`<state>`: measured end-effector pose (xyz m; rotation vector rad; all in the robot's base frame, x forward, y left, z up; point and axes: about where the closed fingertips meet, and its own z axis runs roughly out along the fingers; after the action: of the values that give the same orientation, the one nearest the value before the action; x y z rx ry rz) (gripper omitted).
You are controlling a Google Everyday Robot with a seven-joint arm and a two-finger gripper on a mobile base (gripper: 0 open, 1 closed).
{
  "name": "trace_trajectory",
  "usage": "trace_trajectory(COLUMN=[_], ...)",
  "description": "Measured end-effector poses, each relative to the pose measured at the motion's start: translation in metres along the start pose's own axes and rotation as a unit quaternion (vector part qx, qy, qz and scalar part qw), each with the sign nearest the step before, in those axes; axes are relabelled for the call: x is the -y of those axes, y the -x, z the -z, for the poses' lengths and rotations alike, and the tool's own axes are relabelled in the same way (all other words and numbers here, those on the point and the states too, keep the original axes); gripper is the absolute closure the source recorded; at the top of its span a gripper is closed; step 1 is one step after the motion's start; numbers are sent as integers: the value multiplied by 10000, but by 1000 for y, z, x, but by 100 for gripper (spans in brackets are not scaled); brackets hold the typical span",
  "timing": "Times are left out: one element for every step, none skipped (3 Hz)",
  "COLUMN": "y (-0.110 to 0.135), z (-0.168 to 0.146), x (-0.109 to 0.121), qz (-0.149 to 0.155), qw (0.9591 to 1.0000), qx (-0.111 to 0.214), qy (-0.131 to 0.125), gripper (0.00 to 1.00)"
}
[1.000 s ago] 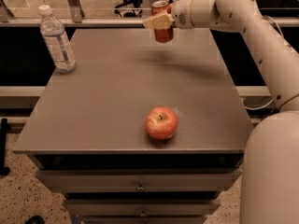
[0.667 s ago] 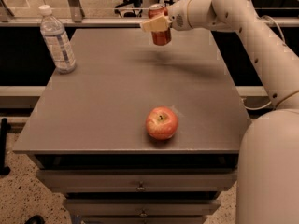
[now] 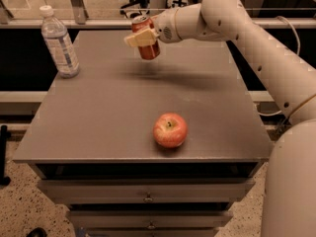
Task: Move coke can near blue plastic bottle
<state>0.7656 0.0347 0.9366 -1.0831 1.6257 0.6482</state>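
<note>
Grey tabletop fills my view, with a red apple near its front edge. Farther back, my gripper clamps the tilted coke can above the surface. At the far left corner, well apart, the blue plastic bottle stands upright.

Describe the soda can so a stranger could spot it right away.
Find the grey table; above its far middle, the robot's gripper is shut on the soda can, holding it in the air. It is a small red cylinder with a silver top, unlike the round apple near the front or the clear bottle at far left.
</note>
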Motion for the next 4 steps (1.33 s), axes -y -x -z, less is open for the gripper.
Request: trace_trajectory(y=[-1, 22, 41, 43], z=[-30, -70, -91, -108], x=[-43, -75, -86, -101], qz=[-22, 48, 104, 45], qw=[9994, 9961, 9928, 9905], qx=[146, 588, 854, 921], qy=[310, 650, 828, 1018], gripper=[100, 100, 100, 100])
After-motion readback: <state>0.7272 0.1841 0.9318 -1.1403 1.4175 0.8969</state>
